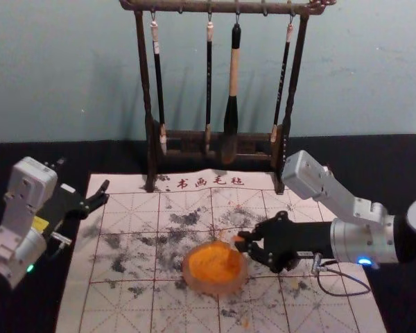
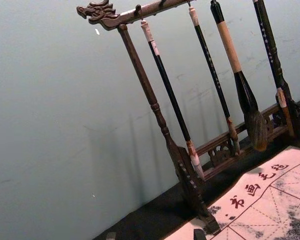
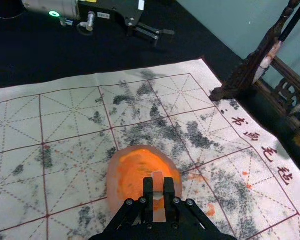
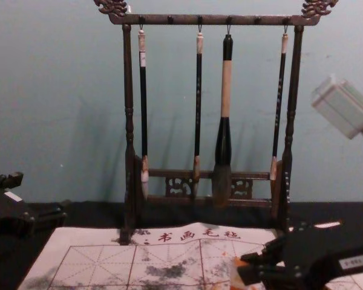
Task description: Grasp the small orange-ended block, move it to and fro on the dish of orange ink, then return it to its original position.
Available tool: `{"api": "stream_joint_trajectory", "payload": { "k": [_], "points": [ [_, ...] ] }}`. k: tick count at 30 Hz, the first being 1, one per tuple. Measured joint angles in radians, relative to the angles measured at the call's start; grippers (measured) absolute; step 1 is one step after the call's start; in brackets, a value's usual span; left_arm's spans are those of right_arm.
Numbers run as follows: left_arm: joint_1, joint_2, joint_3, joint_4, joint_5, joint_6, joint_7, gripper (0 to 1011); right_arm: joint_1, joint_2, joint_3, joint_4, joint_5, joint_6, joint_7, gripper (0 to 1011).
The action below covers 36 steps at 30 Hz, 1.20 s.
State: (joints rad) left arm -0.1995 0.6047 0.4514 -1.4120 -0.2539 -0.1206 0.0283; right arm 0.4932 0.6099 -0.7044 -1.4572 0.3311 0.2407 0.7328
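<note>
Pinching block point(image 3: 157, 181), right gripper point(image 1: 243, 243) at ink dish point(image 1: 213, 286), left gripper point(image 1: 84, 178) wide open at gridded mat's edge point(image 1: 82, 229), 4 brushes point(image 4: 226, 90), pale wall point(image 1: 62, 69)

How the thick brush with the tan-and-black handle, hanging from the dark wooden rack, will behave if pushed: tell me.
The thick brush will probably swing, since it hangs by a loop from the rack's top bar. Its straight handle should stay stiff. The dark bristles would likely bend if pressed.
</note>
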Motion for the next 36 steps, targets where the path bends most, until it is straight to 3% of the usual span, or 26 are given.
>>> {"api": "stream_joint_trajectory", "payload": {
  "k": [10, 24, 36],
  "points": [
    [0.000, 0.000, 0.000, 0.000, 0.000, 0.000, 0.000, 1001, -0.032, 0.022, 0.002, -0.057, 0.017, -0.002, 0.011, 96],
    [0.000, 0.000, 0.000, 0.000, 0.000, 0.000, 0.000, 1002, -0.011, -0.010, -0.008, -0.037, 0.017, -0.009, 0.003, 96],
    [0.000, 0.000, 0.000, 0.000, 0.000, 0.000, 0.000, 1001, -0.017, 0.002, 0.013, -0.051, 0.028, -0.011, -0.011, 96]
  ]
}}
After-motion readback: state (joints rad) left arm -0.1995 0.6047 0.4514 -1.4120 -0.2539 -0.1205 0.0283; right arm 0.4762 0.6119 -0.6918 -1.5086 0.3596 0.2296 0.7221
